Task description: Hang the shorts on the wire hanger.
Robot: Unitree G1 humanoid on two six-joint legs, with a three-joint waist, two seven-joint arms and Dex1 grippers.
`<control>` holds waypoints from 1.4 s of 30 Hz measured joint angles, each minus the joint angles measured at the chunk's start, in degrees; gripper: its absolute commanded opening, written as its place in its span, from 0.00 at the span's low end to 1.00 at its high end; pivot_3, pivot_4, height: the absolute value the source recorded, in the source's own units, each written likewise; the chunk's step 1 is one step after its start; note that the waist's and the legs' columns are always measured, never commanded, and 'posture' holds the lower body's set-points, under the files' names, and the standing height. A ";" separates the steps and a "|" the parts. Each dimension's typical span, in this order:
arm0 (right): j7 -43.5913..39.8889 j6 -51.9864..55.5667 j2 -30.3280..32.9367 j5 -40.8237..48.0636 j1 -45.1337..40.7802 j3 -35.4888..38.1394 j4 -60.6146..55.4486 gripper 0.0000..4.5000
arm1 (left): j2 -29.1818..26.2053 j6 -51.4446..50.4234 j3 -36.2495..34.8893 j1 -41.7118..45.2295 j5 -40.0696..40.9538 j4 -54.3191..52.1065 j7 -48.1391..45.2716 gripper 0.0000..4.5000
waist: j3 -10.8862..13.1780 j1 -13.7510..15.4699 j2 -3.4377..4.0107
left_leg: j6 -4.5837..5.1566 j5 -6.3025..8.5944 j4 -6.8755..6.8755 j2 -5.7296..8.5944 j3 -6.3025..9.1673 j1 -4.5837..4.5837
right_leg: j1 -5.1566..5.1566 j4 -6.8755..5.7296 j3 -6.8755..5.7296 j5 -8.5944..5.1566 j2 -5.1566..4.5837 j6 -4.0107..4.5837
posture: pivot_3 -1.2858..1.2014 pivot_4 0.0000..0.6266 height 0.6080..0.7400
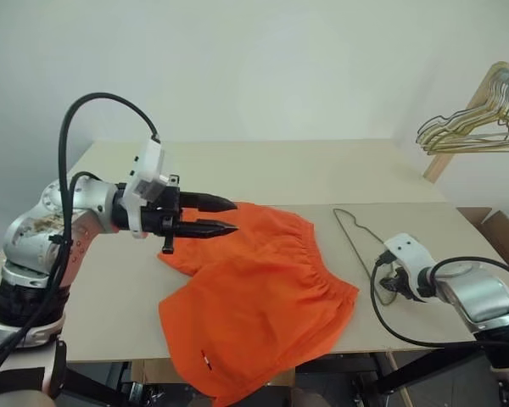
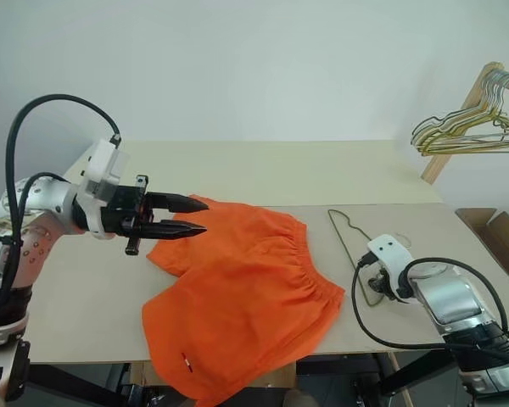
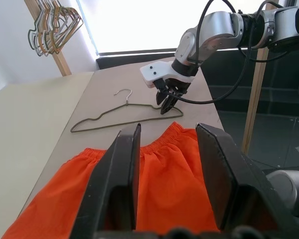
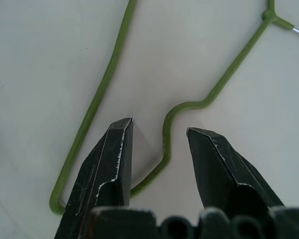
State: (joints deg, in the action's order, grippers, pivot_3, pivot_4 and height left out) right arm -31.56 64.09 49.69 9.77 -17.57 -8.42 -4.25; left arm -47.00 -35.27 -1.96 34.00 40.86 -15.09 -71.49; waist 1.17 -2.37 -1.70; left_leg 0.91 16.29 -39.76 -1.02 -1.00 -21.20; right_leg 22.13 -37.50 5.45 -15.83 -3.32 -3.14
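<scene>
The orange shorts (image 1: 259,292) lie spread on the table (image 1: 110,314), their lower part hanging over the front edge. My left gripper (image 1: 234,215) hovers just above their far left corner, pointing right. It is open, with nothing between the fingers. The wire hanger (image 1: 353,244) lies flat on the table to the right of the shorts. My right gripper (image 1: 389,284) points down over the hanger's near end. In the right wrist view its open fingers (image 4: 114,154) straddle a bent stretch of the wire hanger (image 4: 103,89) without closing on it.
A bunch of pale wire hangers (image 1: 471,127) hangs on a wooden rack at the back right. A cardboard box (image 1: 502,233) stands off the table's right side. Black cables loop from both wrists.
</scene>
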 measured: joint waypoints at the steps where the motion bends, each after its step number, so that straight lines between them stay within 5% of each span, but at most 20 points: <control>1: -0.02 0.00 -0.01 0.00 -0.01 0.03 0.27 0.47 | 0.00 0.00 0.00 -0.06 0.00 -0.03 -0.01 0.42 | -0.02 0.04 -0.03 | 0.00 0.00 0.00 0.00 0.01 0.00 | 0.00 0.00 -0.01 0.00 0.00 0.00 | 0.51 0.00 1.00; 5: -1.15 0.02 -0.44 0.34 -0.29 0.46 1.73 0.34 | -0.01 0.01 0.00 -0.28 0.00 -0.44 -0.11 0.43 | -0.12 0.14 -0.19 | 0.00 0.00 0.00 -0.01 0.02 0.03 | -0.03 0.01 -0.01 0.00 0.00 0.00 | 0.52 0.00 1.00; 10: -3.95 0.39 -0.56 1.62 -1.20 0.64 3.26 0.00 | -0.85 0.03 -0.21 -0.41 0.01 -0.49 -0.89 0.43 | -0.15 0.15 -0.23 | 0.00 0.00 0.00 -0.01 0.04 0.04 | -0.07 0.04 -0.03 0.01 0.00 -0.01 | 0.52 0.00 1.00; 19: -5.07 0.62 -0.23 1.37 -1.28 1.08 4.32 0.00 | -1.80 0.18 -0.49 -0.43 -0.01 -0.50 -2.41 0.43 | -0.15 0.50 -0.24 | 0.00 0.00 0.03 -0.02 0.11 0.02 | -0.14 0.24 -0.12 0.04 0.01 -0.03 | 0.52 0.00 1.00; 31: 2.69 -18.70 1.90 -8.06 5.55 4.57 -4.80 0.00 | -0.25 2.50 0.11 2.45 -1.41 2.51 -2.35 0.43 | 0.06 0.68 0.14 | 0.00 0.00 0.06 0.02 0.04 -0.18 | 0.08 0.32 -0.03 0.10 0.00 -0.12 | 0.50 0.00 1.00; 35: 8.65 -34.95 3.21 -14.77 7.62 7.02 -5.52 0.00 | 1.26 2.85 1.27 4.03 -2.61 4.62 -2.36 0.43 | 0.06 0.07 0.14 | 0.00 0.00 0.04 0.03 0.05 -0.31 | 0.13 0.39 -0.03 0.10 -0.02 -0.13 | 0.49 0.00 1.00; 42: 18.33 -72.08 14.78 -34.42 8.64 4.67 0.48 0.00 | 2.57 2.06 2.20 12.99 -5.00 12.60 -1.73 0.43 | 0.08 -0.79 0.16 | 0.00 0.00 0.03 0.06 -0.02 -0.27 | 0.13 0.40 -0.01 0.10 -0.07 -0.14 | 0.49 0.00 1.00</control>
State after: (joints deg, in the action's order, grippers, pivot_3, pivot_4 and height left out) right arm -13.23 -7.99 64.46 -24.64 -8.93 -3.75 -3.77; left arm -44.43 -33.22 0.23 46.99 35.86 -2.49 -73.23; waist 1.26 -3.16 -1.54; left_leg 0.91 16.29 -39.73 -0.96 -1.02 -21.47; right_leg 22.26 -37.10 5.45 -15.73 -3.38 -3.28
